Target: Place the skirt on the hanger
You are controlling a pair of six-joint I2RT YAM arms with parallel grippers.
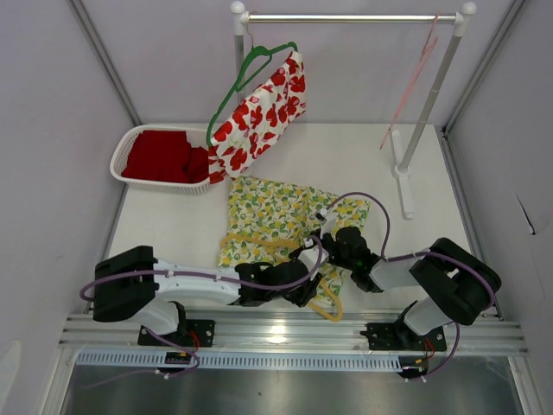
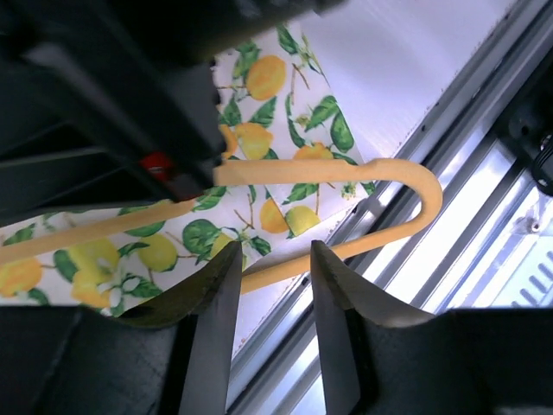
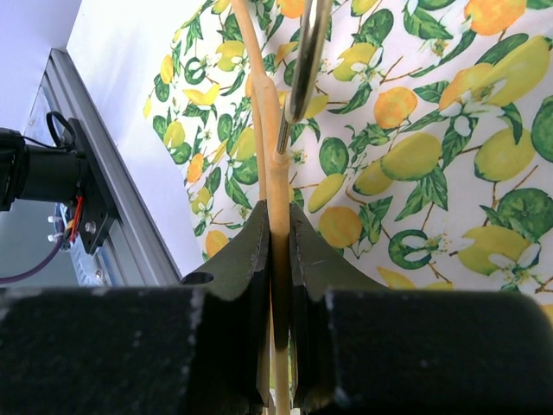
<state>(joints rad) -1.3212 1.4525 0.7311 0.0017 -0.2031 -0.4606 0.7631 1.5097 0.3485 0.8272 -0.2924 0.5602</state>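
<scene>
The lemon-print skirt lies flat on the table's middle. An orange-yellow hanger lies across its near part, one rounded end toward the front rail. My right gripper is shut on the hanger's thin bar over the skirt; the hanger's metal hook shows just beyond the fingers. My left gripper is open, its fingertips low over the table's front edge. The hanger's rounded end curves just beyond them, with the hanger's lower bar behind the gap. The skirt shows past it.
A clothes rail stands at the back with a red-flowered garment on a green hanger and a pink hanger. A white basket of red cloth sits back left. The rail's post and foot are at right. The metal front rail lies under my left gripper.
</scene>
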